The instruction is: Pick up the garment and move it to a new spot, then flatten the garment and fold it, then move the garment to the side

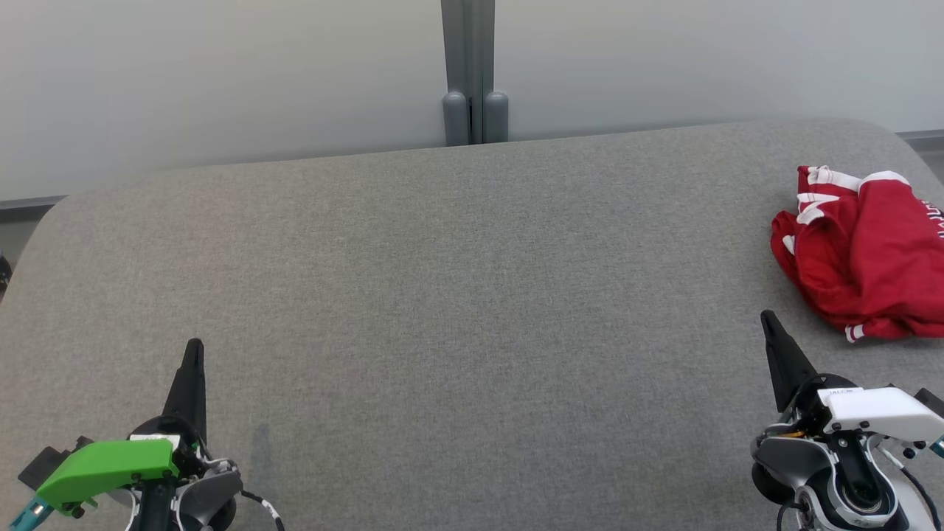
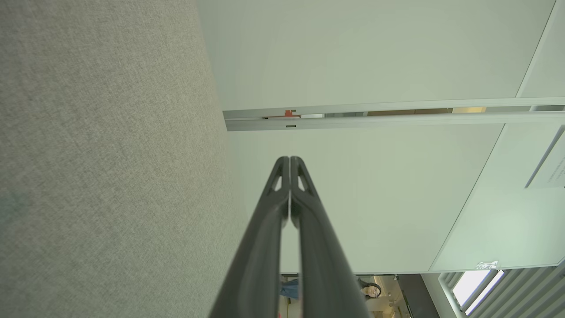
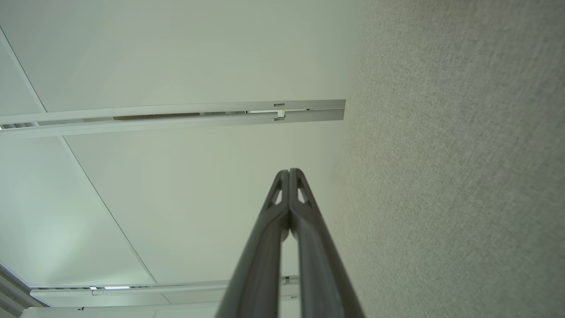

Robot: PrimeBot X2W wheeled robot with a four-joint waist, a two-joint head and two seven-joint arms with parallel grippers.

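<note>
Nearest to us, our left gripper (image 1: 194,350) and right gripper (image 1: 768,321) are both clenched and empty over the grey table (image 1: 457,295). The red garment (image 1: 866,262) lies crumpled at the right edge, just beyond the right gripper, not touching it. A grey post (image 1: 476,74) stands behind the far edge.

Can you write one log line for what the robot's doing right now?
stage: pick-up not started | garment: crumpled, far right of grey table | left gripper: shut, empty | right gripper: shut, empty, near garment

Garment (image 1: 866,258) cut off, right edge
</note>
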